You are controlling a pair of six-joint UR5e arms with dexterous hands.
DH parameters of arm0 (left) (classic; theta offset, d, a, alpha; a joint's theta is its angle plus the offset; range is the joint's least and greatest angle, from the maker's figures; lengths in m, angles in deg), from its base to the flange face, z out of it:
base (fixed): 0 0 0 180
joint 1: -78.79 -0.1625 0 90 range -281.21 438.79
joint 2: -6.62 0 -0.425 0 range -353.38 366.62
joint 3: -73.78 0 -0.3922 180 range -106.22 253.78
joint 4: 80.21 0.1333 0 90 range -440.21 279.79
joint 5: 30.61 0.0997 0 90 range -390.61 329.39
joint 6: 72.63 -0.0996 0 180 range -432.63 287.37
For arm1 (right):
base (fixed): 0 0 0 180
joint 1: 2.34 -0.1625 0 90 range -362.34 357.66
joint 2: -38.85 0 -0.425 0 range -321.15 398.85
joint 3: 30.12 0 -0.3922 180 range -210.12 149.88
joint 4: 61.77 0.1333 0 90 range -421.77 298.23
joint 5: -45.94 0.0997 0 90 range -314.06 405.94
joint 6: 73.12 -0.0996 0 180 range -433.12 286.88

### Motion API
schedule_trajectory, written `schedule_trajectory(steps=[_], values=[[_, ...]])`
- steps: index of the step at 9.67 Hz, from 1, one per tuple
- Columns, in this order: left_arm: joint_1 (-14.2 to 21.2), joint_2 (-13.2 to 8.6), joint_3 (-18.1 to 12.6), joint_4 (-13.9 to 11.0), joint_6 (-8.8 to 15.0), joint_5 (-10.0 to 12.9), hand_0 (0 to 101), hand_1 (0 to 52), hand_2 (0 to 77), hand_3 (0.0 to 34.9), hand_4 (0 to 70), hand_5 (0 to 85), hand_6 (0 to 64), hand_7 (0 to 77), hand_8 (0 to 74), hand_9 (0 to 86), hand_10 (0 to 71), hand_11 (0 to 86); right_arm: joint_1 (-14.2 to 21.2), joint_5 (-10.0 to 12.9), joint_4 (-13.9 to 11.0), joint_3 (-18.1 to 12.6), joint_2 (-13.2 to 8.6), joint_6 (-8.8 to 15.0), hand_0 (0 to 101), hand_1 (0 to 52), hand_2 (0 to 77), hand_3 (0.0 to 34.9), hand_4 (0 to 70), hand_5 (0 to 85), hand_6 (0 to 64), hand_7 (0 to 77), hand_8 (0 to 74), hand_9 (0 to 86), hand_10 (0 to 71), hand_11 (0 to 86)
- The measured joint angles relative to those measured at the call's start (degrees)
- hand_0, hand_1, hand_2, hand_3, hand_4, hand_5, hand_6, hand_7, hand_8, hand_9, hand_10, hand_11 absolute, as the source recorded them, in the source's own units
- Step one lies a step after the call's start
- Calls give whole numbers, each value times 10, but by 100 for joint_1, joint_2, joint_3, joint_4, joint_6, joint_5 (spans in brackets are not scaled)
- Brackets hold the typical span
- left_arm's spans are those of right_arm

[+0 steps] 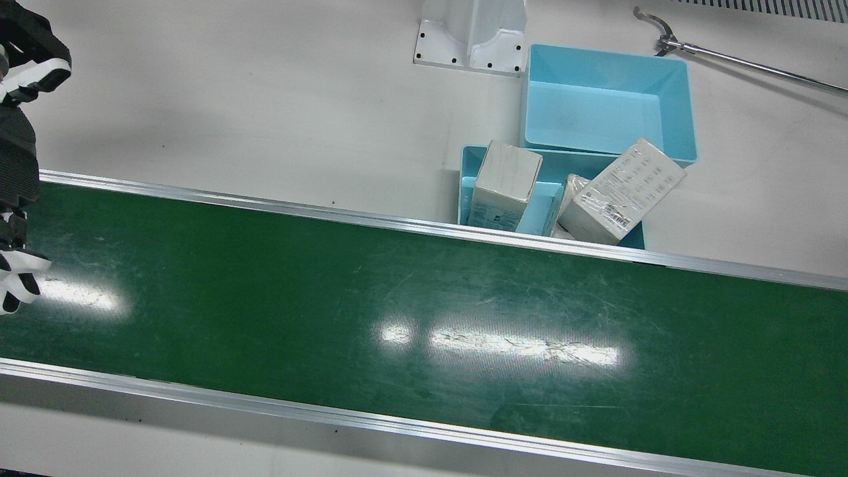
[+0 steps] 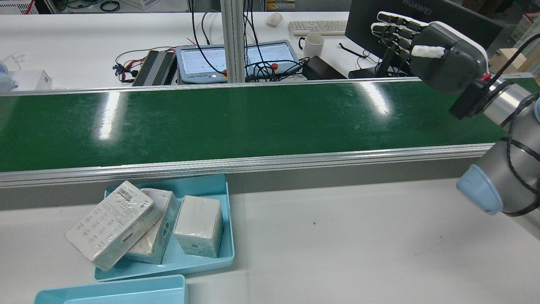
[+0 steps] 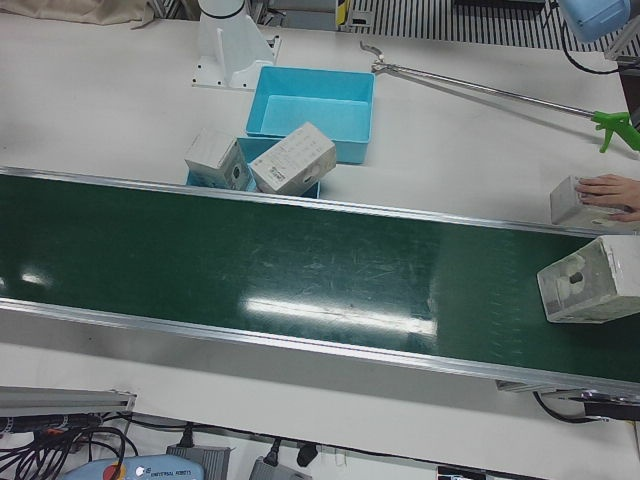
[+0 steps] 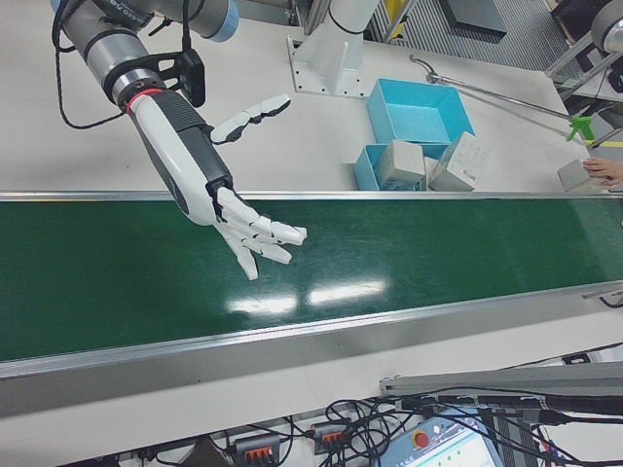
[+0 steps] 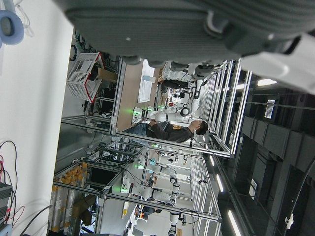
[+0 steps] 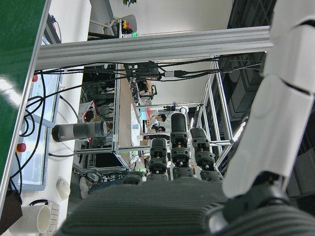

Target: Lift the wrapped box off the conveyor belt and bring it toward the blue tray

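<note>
right hand (image 4: 255, 233) hovering splayed and empty over conveyor belt (image 4: 409, 248) at frame left, waiting; wrapped box (image 3: 590, 280) riding in far right. next probably reach, grasp it. left hand's state unclear.

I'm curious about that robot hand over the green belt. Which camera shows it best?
The right-front view: the whole right hand hangs open above the conveyor belt. The rear view shows its back; the front view only an edge.

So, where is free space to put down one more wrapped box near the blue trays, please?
The deep light-blue plastic bin is bare inside. The white tabletop beside the shallow blue tray is also free. The shallow tray itself is crowded: three wrapped white boxes fill it, one leaning over its edge.
</note>
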Motion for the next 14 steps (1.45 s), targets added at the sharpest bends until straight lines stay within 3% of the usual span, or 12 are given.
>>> schedule_trajectory(steps=[3, 7, 9, 10, 11, 13, 14], values=[[0, 0, 0, 0, 0, 0, 0, 0, 5, 0, 0, 11, 0, 5, 5, 0, 5, 5, 124, 3, -1, 99, -33, 20, 428, 87, 104, 4, 158, 120, 109, 245, 114, 147, 11, 22], [0, 0, 0, 0, 0, 0, 0, 0, 5, 0, 5, 11, 5, 5, 5, 0, 5, 5, 96, -14, -25, 133, -349, 48, 457, 87, 104, 4, 213, 164, 175, 344, 142, 185, 5, 11], [0, 0, 0, 0, 0, 0, 0, 0, 11, 0, 0, 11, 5, 5, 5, 0, 0, 5, 29, -10, -20, 154, -359, 50, 457, 82, 104, 2, 213, 164, 175, 349, 164, 202, 33, 11], [0, 0, 0, 0, 0, 0, 0, 0, 11, 0, 0, 11, 5, 5, 5, 0, 0, 5, -4, -9, -19, 165, -346, 45, 440, 82, 104, 2, 202, 164, 175, 349, 158, 213, 33, 65], [0, 0, 0, 0, 0, 0, 0, 0, 11, 0, 0, 11, 5, 5, 5, 0, 5, 5, -20, -9, -18, 174, -332, 39, 443, 76, 93, 4, 213, 125, 175, 344, 158, 213, 22, 38], [0, 0, 0, 0, 0, 0, 0, 0, 11, 0, 0, 11, 0, 5, 5, 5, 0, 5, 6, -9, -15, 214, -318, 34, 443, 71, 93, 3, 180, 136, 175, 344, 147, 191, 22, 38], [0, 0, 0, 0, 0, 0, 0, 0, 11, 0, 0, 11, 0, 5, 5, 5, 0, 5, 26, -6, -13, 243, -314, 33, 444, 71, 87, 3, 196, 136, 175, 344, 147, 191, 44, 49]])
